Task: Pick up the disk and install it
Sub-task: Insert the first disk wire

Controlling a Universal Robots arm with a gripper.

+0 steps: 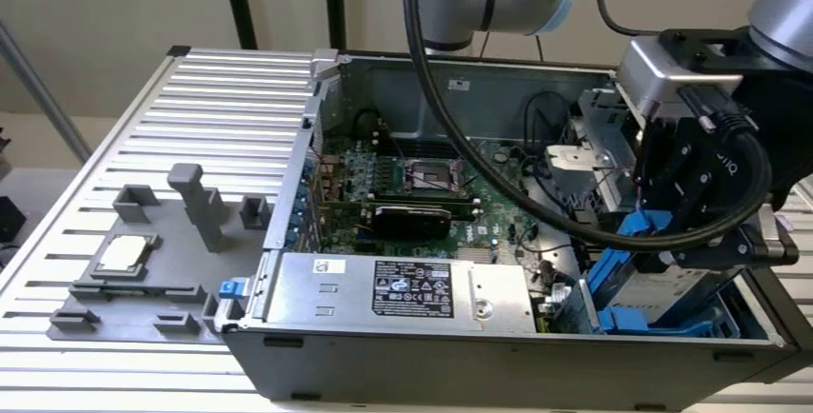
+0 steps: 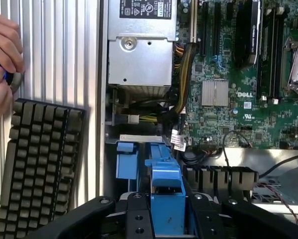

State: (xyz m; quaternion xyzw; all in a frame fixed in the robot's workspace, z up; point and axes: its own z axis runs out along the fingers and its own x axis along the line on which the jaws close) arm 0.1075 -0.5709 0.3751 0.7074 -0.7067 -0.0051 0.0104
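Disk (image 1: 669, 291) is held on edge by the gripper (image 1: 680, 259), jaws clamped on its blue carrier (image 2: 166, 196). It is at the case's (image 1: 508, 356) front corner, exterior view's right, at the drive bay (image 1: 625, 320). The disk is judged stiff, fairly heavy and shock-sensitive. It is best gripped by the carrier sides, squarely.

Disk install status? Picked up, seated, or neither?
Done: pickup; the gripper is shut on the disk by its blue carrier. In hand: the disk hangs upright at the blue drive bay, at the exterior view's right. Left: seating; the disk sticks up from the bay, apparently not fully in.
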